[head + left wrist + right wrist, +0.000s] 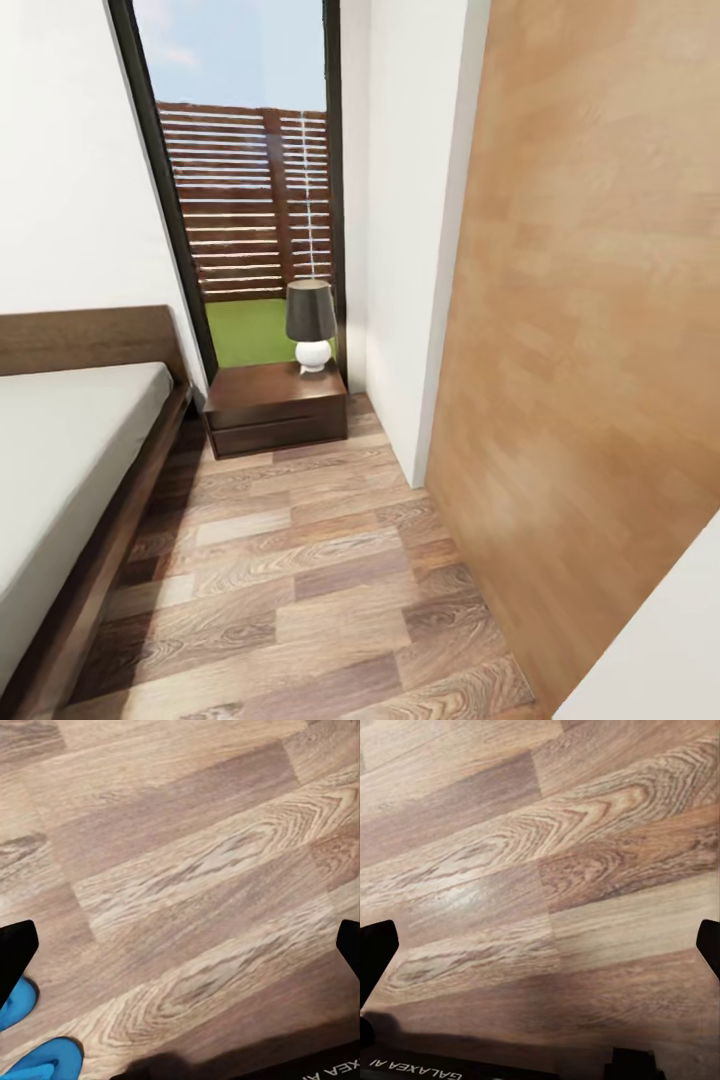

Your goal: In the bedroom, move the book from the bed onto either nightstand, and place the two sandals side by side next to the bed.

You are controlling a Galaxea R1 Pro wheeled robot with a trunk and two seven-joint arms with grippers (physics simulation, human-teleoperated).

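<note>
The bed [60, 450], with a pale mattress and a dark wooden frame, lies at the left of the head view. Beyond its far corner stands the dark brown nightstand [275, 405] under the window. Parts of the two blue sandals [19, 1001] [49, 1061] lie on the plank floor in the left wrist view, close to one black fingertip [15, 952]. My left gripper [180, 945] is open over bare floor with nothing between its fingers. My right gripper [540, 945] is also open above the planks. The book is out of view.
A lamp [310, 325] with a dark shade and a white base stands on the nightstand's right side. A tall black-framed window [250, 200] is behind it. A white wall corner [405, 250] and a light wood panel [590, 300] bound the right side. Plank floor [300, 570] runs between them and the bed.
</note>
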